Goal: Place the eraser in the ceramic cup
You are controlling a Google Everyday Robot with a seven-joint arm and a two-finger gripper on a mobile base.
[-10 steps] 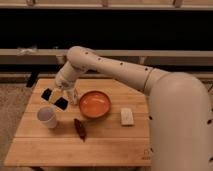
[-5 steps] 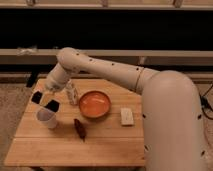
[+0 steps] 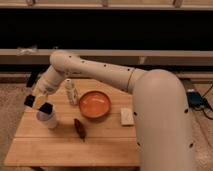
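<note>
The white ceramic cup (image 3: 48,120) stands upright on the left part of the wooden table (image 3: 100,146). My gripper (image 3: 38,104) hangs just above the cup's rim, slightly to its left, with the white arm reaching in from the right. The black eraser does not show as a separate thing anywhere on the table. The dark parts at the gripper's tip could include it, but I cannot tell.
A small white labelled bottle (image 3: 70,91) stands right of the gripper. An orange bowl (image 3: 95,104) sits mid-table. A dark red elongated object (image 3: 79,127) lies in front of the bowl. A pale flat block (image 3: 127,116) lies to the right. A dark ledge runs behind the table.
My gripper has moved left, from beside the bottle and bowl to just over the cup. Nothing on the table has shifted.
</note>
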